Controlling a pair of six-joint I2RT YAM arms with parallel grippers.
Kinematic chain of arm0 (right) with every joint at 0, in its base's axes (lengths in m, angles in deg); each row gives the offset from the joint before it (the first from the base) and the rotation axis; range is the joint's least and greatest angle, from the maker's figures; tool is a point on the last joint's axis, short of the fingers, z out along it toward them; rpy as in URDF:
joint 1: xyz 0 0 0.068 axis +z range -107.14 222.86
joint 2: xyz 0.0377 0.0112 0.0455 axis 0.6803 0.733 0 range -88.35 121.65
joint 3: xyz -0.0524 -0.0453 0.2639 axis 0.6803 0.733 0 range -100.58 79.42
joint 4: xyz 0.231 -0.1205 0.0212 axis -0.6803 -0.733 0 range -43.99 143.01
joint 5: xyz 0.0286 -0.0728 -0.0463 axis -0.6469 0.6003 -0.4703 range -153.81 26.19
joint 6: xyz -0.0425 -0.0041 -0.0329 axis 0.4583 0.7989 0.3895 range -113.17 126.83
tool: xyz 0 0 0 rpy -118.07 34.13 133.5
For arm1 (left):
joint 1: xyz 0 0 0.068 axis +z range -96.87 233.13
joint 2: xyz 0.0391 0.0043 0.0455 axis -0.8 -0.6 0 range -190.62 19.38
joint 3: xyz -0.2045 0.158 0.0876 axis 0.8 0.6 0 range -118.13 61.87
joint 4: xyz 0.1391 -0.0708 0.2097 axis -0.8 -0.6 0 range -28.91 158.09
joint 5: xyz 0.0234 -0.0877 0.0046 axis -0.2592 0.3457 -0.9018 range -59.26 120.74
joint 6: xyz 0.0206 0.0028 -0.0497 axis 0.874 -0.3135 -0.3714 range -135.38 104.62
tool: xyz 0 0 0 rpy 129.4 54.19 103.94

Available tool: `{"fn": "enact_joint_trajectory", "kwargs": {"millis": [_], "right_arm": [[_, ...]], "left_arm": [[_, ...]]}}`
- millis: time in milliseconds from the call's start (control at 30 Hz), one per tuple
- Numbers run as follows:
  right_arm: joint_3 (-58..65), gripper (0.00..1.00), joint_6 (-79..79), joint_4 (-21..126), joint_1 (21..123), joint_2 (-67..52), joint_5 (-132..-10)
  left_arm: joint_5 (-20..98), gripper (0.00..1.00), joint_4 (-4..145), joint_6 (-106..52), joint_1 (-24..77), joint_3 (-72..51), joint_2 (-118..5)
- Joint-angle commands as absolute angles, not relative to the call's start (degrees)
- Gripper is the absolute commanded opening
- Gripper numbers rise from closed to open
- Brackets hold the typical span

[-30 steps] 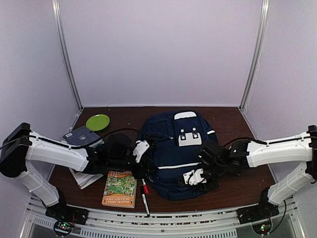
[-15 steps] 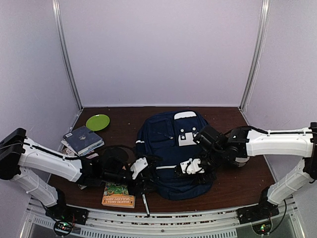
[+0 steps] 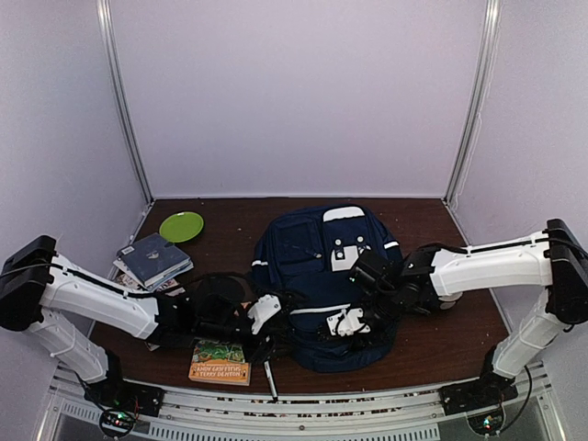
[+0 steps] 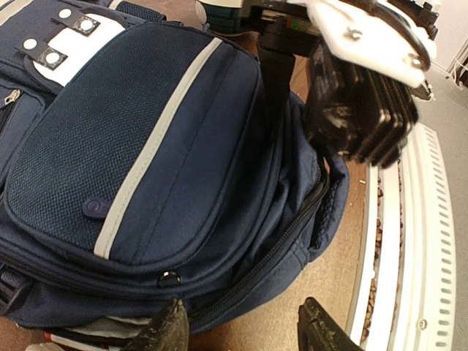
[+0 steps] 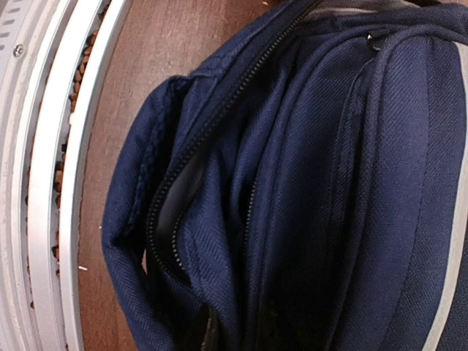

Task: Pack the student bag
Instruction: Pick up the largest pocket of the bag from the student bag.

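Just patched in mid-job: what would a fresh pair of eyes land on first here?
The big navy student bag lies flat mid-table. At its near end, the left gripper stands open by the near-left corner, and the right gripper hangs over its lower front. Left of the bag sit a green plate at the back and a colourful book at the near edge.

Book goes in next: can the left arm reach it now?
Probably yes: the book lies beside the student bag, close to the left gripper, whose jaws stand open and empty; only that arm's own wrist overhangs it.
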State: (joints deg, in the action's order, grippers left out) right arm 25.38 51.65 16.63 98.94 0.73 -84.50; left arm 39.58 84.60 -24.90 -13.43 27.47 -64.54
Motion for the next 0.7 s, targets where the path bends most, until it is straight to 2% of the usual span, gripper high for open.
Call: {"fn": "enact_joint_trajectory", "kwargs": {"millis": [0,167,367,533,667], "right_arm": [[24.6,0.14,48.9,16.4,98.0,0.4,-83.6],[22.6,0.0,46.8,16.2,94.2,-2.9,-86.1],[18.7,0.0,43.4,14.4,88.4,-6.3,-92.5],[13.0,0.0,40.6,13.2,83.8,-6.0,-96.2],[5.6,0.0,38.8,11.1,81.3,-4.3,-98.5]], "left_arm": [[38.3,0.54,86.9,-22.4,-14.1,24.3,-66.2],[37.2,0.54,88.5,-22.2,-14.2,24.7,-66.3],[38.2,0.53,91.5,-23.0,-14.3,24.9,-66.1],[40.5,0.4,93.6,-23.6,-14.3,20.3,-68.2],[39.3,0.36,93.6,-22.9,-14.7,15.8,-71.8]]}}
